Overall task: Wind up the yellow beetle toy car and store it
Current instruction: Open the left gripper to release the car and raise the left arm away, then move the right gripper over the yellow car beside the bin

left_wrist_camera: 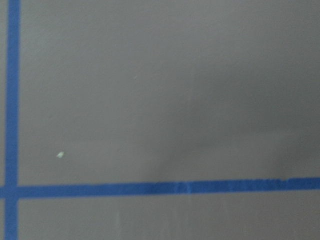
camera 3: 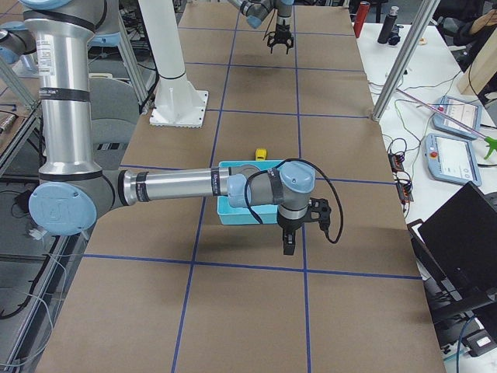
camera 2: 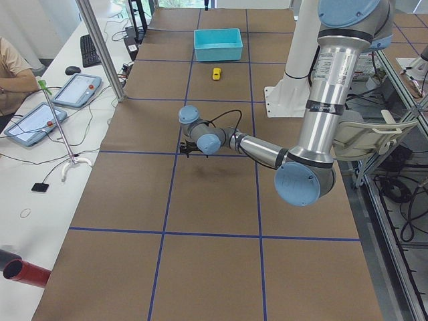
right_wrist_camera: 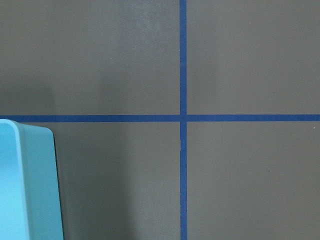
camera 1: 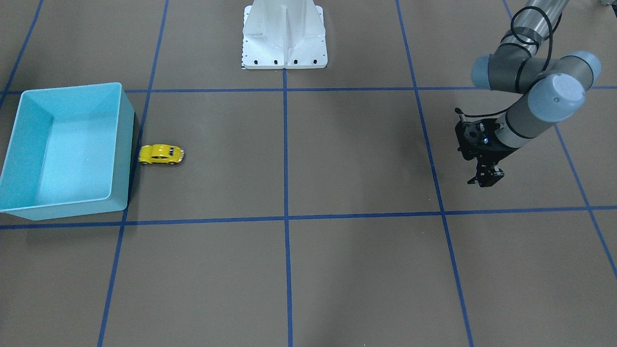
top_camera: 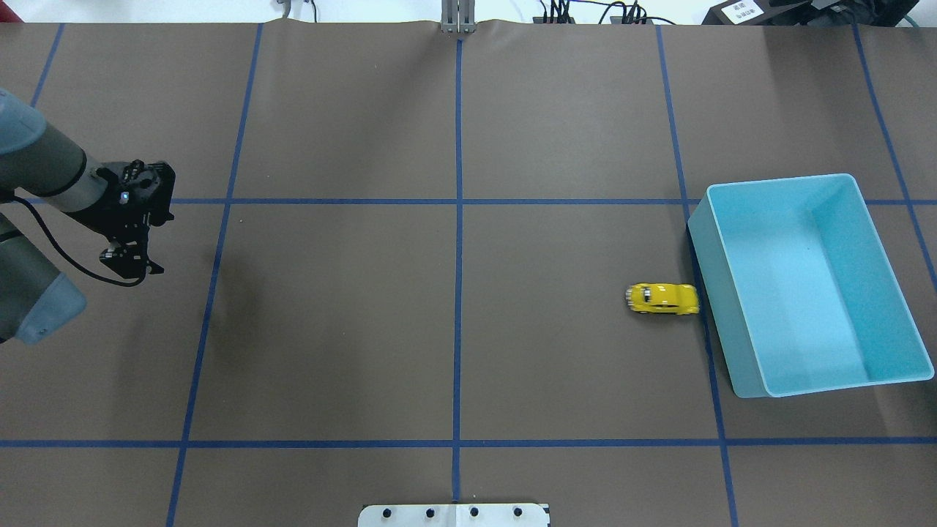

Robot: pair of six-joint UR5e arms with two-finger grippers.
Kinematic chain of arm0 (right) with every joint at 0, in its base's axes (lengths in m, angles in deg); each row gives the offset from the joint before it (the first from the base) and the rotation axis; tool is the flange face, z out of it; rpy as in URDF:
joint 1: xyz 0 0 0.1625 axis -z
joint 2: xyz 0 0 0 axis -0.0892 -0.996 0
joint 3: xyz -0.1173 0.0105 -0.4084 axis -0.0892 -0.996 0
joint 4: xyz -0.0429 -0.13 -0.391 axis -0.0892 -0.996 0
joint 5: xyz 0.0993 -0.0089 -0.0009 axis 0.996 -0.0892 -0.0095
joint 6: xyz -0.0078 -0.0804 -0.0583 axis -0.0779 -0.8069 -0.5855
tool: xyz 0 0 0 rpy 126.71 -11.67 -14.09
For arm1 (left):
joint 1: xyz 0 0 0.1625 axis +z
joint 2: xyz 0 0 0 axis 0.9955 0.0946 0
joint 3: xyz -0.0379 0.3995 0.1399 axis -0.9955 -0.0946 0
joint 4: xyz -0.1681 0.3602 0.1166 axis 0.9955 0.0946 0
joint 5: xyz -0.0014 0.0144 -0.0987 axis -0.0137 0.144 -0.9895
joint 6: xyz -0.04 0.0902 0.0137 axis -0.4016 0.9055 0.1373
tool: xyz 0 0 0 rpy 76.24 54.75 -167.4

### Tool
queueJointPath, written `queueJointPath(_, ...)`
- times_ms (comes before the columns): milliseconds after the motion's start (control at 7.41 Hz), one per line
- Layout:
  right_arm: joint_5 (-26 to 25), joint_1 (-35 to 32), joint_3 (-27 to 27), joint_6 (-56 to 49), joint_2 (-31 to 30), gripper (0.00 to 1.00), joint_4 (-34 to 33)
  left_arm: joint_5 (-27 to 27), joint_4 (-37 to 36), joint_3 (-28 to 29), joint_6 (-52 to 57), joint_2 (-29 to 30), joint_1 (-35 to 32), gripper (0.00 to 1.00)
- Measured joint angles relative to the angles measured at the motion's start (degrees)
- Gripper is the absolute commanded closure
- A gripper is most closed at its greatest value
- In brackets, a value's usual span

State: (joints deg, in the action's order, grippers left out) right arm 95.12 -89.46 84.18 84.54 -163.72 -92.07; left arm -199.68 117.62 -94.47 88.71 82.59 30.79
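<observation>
The yellow beetle toy car (camera 1: pixel 161 154) (top_camera: pixel 662 298) stands on its wheels on the brown table, its end a small gap away from the outer wall of the light blue bin (camera 1: pixel 123 144) (top_camera: pixel 714 307). The bin has nothing in it. My left gripper (camera 1: pixel 486 179) (top_camera: pixel 132 265) hangs far from the car on the other side of the table, fingers apart and holding nothing. My right gripper (camera 3: pixel 289 247) shows only in the exterior right view, pointing down beyond the bin's far side; I cannot tell whether it is open or shut. A corner of the bin (right_wrist_camera: pixel 25 185) shows in the right wrist view.
The robot's white base plate (camera 1: pixel 284 43) sits at the table's middle edge. Blue tape lines (top_camera: pixel 457 293) split the brown surface into squares. A person's arm, tablets and cables lie on a side desk (camera 2: pixel 40 114).
</observation>
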Motion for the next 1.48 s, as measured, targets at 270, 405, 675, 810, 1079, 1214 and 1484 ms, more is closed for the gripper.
queueJointPath(270,-0.7,0.1,-0.1,0.0,0.1,0.0,0.0,0.2,-2.9,-0.1,-12.6,0.2,-3.9,0.0)
queueJointPath(405,-1.3,0.3,0.0,0.1,0.3,0.0,0.0,0.2,-3.2,-0.1,-20.9,0.1,-6.2,0.0)
queueJointPath(675,-1.5,1.1,0.4,0.5,1.5,0.0,-0.3,-0.1,-3.4,0.3,-34.3,-1.0,-12.3,0.0)
queueJointPath(810,-1.4,1.9,1.2,0.6,3.2,0.0,-2.4,-1.4,-3.4,0.5,-39.9,-1.5,-14.3,0.0)
queueJointPath(1079,-1.9,4.8,7.4,0.6,7.6,0.0,-10.3,-6.0,-6.4,0.8,-45.3,-3.2,-20.2,0.0)
queueJointPath(1214,-2.8,8.0,12.4,0.6,8.4,0.0,-12.3,-7.4,-11.4,0.7,-45.9,-3.3,-23.6,0.0)
queueJointPath(1484,-3.1,14.3,22.1,0.0,8.9,0.0,-13.4,-7.9,-19.4,0.7,-45.9,-3.7,-29.6,0.0)
